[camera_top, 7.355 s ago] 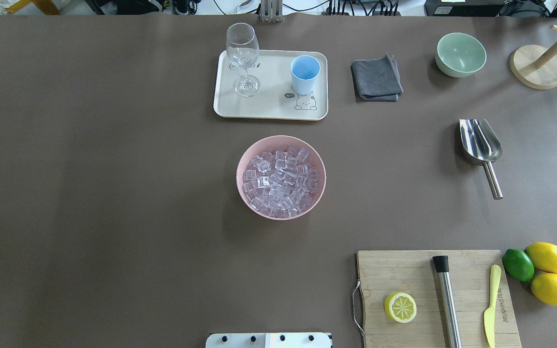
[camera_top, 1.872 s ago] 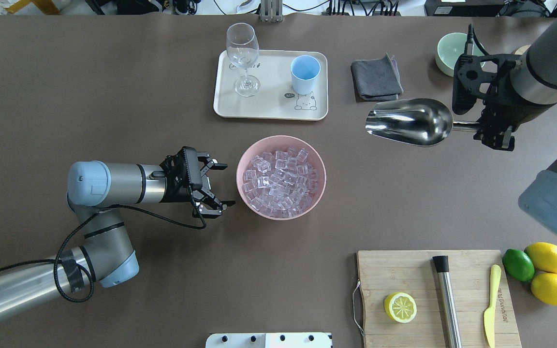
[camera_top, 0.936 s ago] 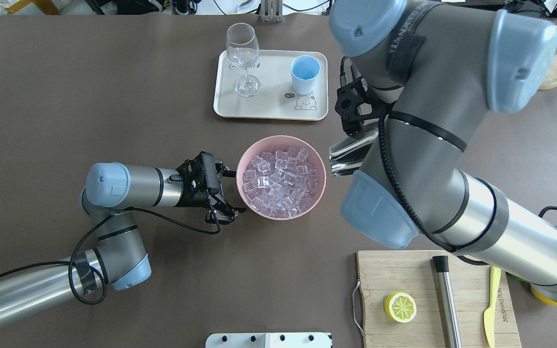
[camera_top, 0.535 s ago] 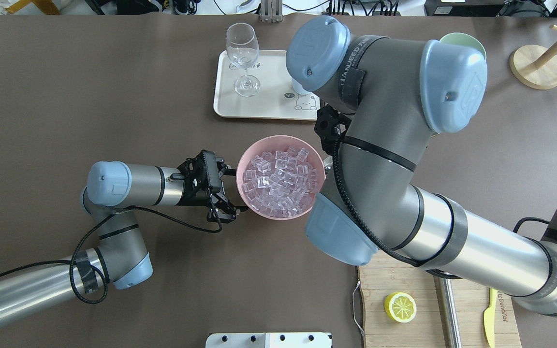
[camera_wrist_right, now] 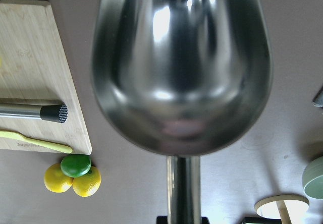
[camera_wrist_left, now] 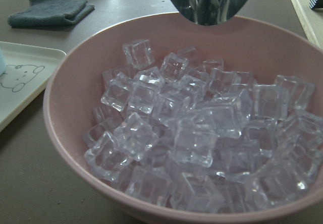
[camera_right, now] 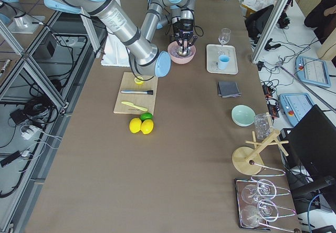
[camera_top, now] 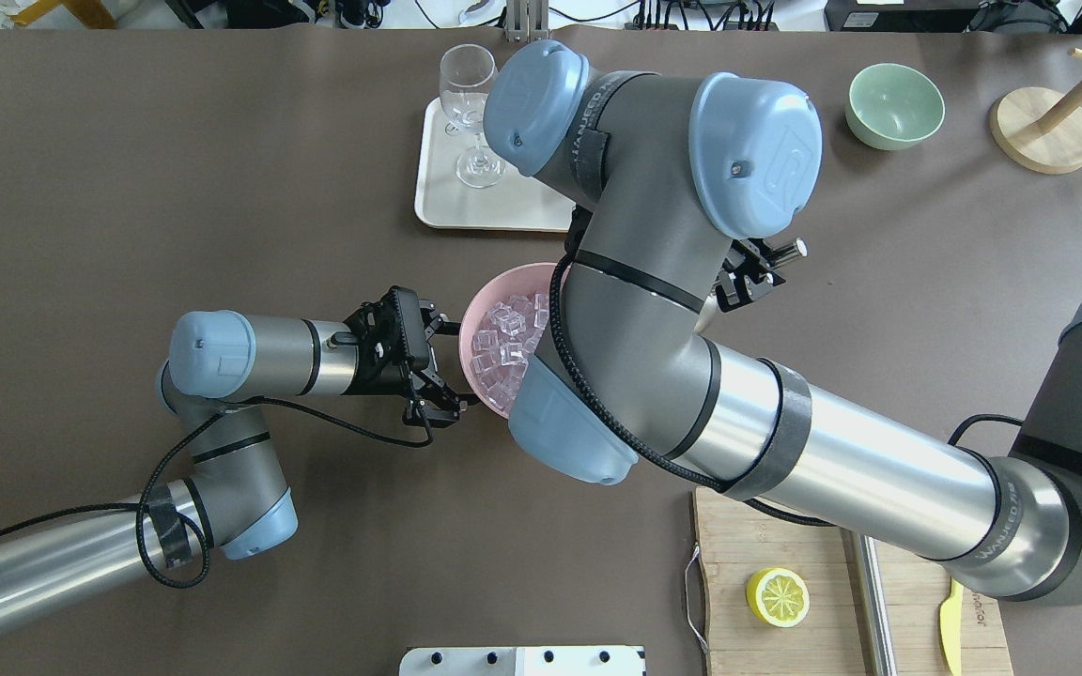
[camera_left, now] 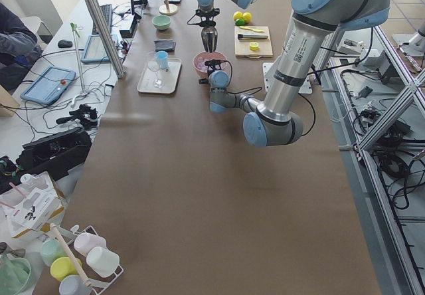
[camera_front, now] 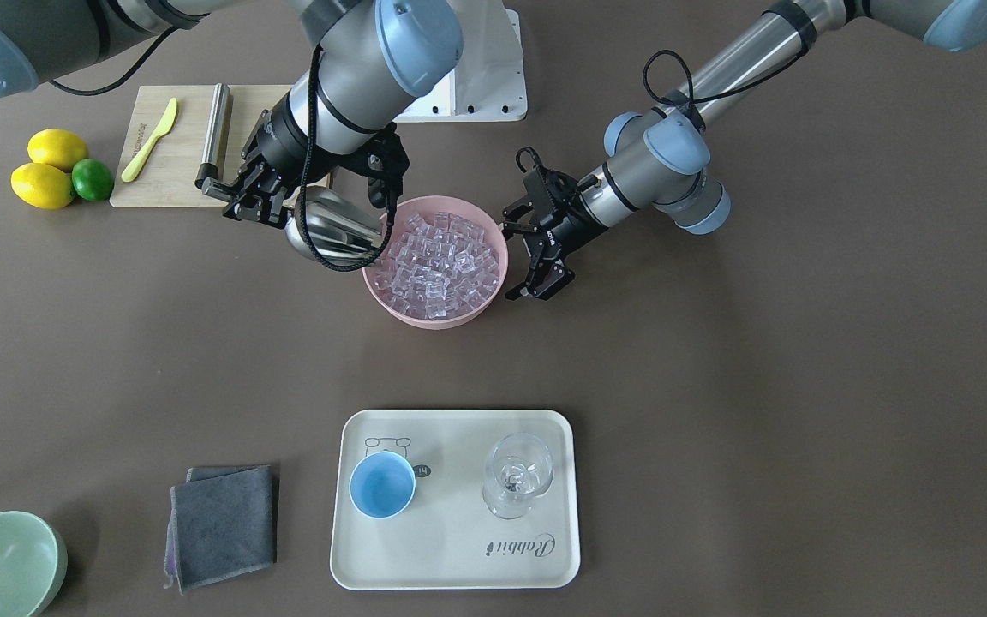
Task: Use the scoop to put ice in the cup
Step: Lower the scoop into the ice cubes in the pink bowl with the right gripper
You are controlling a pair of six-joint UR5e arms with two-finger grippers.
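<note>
The ice (camera_front: 438, 257) fills a pink bowl (camera_front: 425, 319) at mid-table; it also shows in the left wrist view (camera_wrist_left: 202, 133). My right gripper (camera_front: 266, 201) is shut on the handle of the steel scoop (camera_front: 331, 227). The scoop is tilted down, its mouth at the bowl's rim on my right side, and it fills the right wrist view (camera_wrist_right: 181, 67). My left gripper (camera_front: 536, 248) is open beside the bowl's other side, fingers spread along the wall. The light-blue cup (camera_front: 382, 485) stands on the tray; my right arm hides it in the overhead view.
A beige tray (camera_front: 459, 548) also holds a wine glass (camera_front: 517, 476). A grey cloth (camera_front: 221, 524) and a green bowl (camera_front: 1, 561) lie to its right. A cutting board (camera_front: 176, 163) with a steel rod (camera_front: 215, 133), lemons and a lime (camera_front: 92, 180) are near my base.
My right arm has swung in with the scoop from the table's right side to the bowl's rim and tilted it down. My left gripper has stayed open beside the bowl.
</note>
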